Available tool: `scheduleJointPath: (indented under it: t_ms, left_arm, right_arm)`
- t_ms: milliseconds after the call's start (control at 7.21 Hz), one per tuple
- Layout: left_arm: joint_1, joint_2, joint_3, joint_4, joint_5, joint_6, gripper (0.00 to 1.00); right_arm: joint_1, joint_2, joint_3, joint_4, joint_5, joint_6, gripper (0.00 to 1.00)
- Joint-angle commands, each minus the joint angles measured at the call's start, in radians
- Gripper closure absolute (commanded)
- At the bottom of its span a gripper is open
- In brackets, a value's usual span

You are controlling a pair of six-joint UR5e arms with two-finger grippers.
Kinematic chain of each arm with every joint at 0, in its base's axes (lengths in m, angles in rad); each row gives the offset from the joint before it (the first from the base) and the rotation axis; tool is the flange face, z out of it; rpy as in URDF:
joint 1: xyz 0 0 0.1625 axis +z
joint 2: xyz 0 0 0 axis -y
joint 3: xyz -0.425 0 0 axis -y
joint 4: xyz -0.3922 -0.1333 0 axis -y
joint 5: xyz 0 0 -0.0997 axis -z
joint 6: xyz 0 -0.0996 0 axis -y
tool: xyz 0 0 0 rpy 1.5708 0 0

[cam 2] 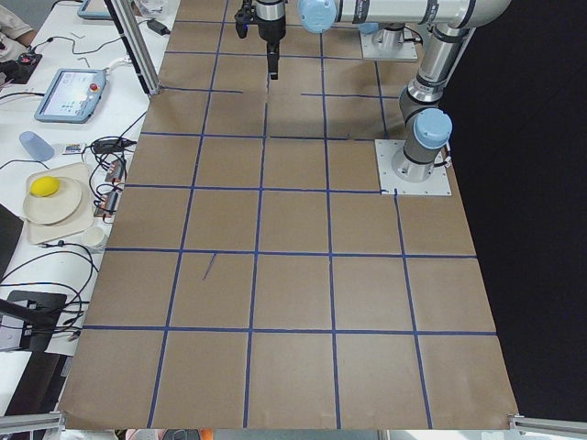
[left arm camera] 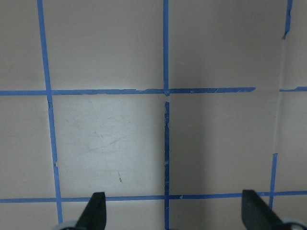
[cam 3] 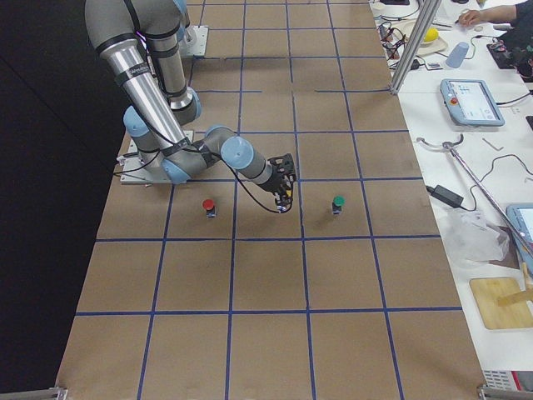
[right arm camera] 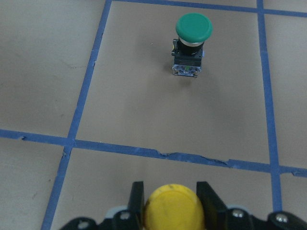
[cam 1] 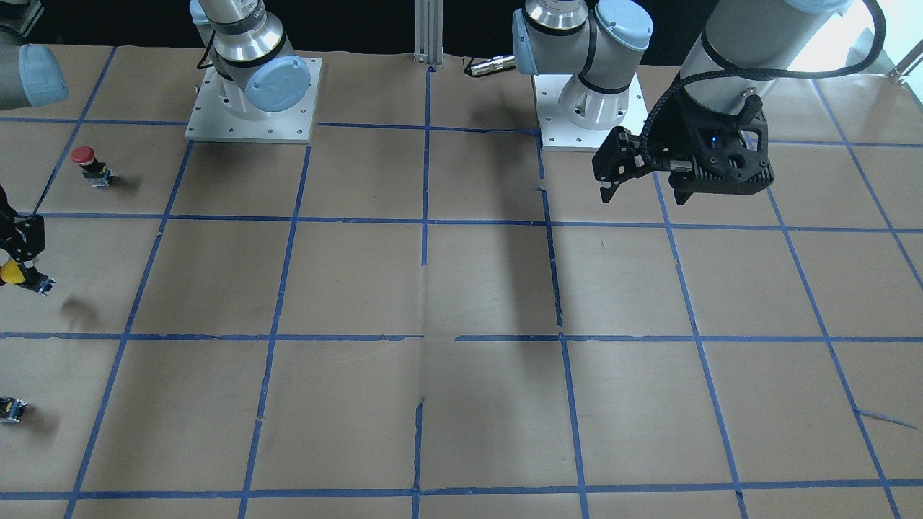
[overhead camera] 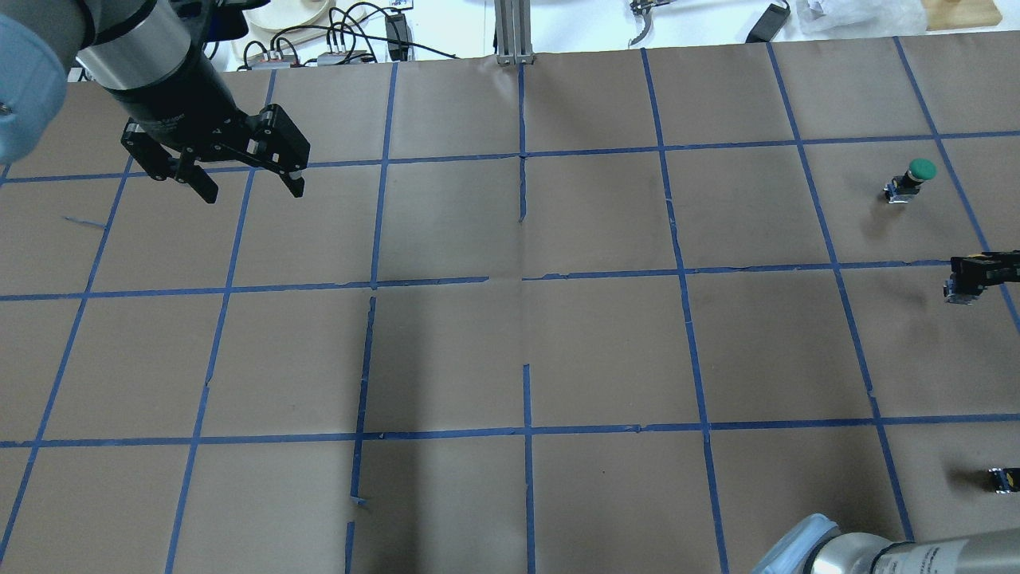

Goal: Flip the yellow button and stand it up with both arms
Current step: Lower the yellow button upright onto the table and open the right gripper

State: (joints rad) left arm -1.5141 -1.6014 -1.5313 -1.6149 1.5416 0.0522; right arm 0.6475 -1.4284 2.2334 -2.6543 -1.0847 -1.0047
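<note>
The yellow button sits between the fingers of my right gripper, its round cap facing the wrist camera. In the front-facing view the right gripper is at the far left edge. It holds the button tilted above the paper, with the button's shadow apart from it. In the overhead view only the gripper's tip and the button's body show at the right edge. My left gripper is open and empty, raised over the far left of the table, and also shows in the left wrist view.
A green-capped button stands upright just beyond the right gripper. A red-capped button stands on the robot's side of it. Its small dark base shows at the right edge of the overhead view. Brown paper with a blue tape grid covers the table.
</note>
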Motion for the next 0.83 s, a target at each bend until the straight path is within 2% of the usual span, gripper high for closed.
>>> scheduleJointPath:
  t_ms: [0,555,693]
  left_arm:
    - [0.0,0.0,0.0,0.001,0.0,0.0,0.0]
    - [0.0,-0.008,0.002,0.001,-0.002,0.0,0.0]
    - [0.0,-0.008,0.0,0.001,0.0,0.0,0.0]
  right_arm:
    - [-0.005,0.029,0.014,-0.004,0.04,-0.095,0.95]
    - [-0.005,0.051,0.025,0.008,0.034,-0.112,0.91]
    - [-0.008,0.051,0.047,-0.002,0.037,-0.112,0.81]
